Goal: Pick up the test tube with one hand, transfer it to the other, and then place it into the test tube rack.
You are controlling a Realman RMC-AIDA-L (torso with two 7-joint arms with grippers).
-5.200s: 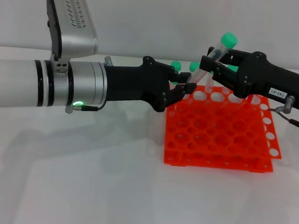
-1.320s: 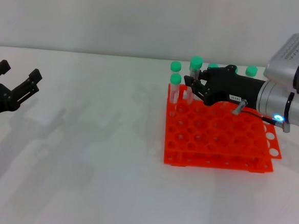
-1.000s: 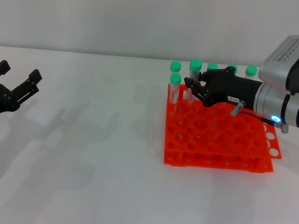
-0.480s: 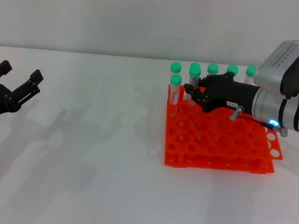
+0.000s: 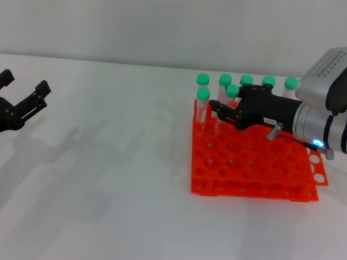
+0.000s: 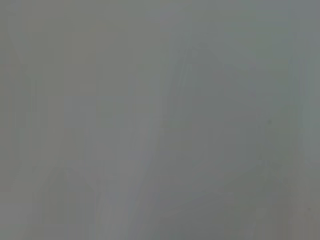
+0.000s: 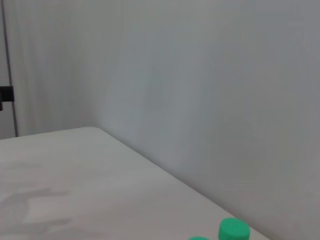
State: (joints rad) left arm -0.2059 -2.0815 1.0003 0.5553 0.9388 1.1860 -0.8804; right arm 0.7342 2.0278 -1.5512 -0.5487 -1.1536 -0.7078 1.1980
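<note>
Now the slim clear test tube with a round green cap (image 5: 231, 92) is standing upright in a hole near the back left corner of the bright orange-red plastic test tube rack (image 5: 255, 156), right at the fingertips of the right hand (image 5: 223, 111), whose black fingers are opening to release its body below the cap. Other green-capped tubes (image 5: 246, 80) are standing just behind that hand. Well apart, the left hand (image 5: 22, 98) is hanging spread and empty above the white desk (image 5: 109, 191).
</note>
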